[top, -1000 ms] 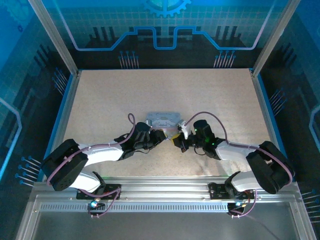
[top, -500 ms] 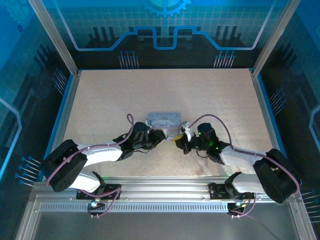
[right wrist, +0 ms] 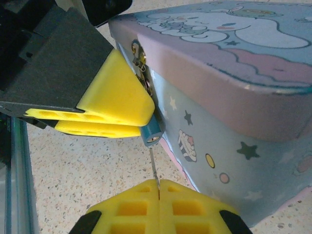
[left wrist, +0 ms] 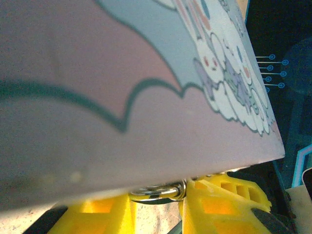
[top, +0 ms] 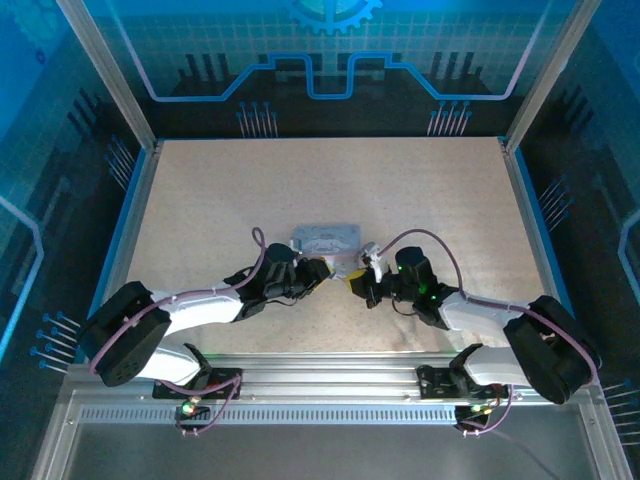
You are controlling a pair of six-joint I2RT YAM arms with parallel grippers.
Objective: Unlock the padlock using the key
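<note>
The left gripper point(right wrist: 146, 124) is half-closed around the stiff little padlock point(right wrist: 152, 132) at the tin's point(right wrist: 234, 97) 6 o'clock; the right gripper point(right wrist: 158, 187) is pinched shut on the thin, bend-prone key point(right wrist: 154, 165)

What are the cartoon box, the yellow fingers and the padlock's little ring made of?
The box looks like thin painted metal: glossy print, rolled lid rim; plastic isn't ruled out. The yellow fingers look like matte moulded plastic or rubber, with hollow cells. The padlock ring is shiny silvery metal.
</note>
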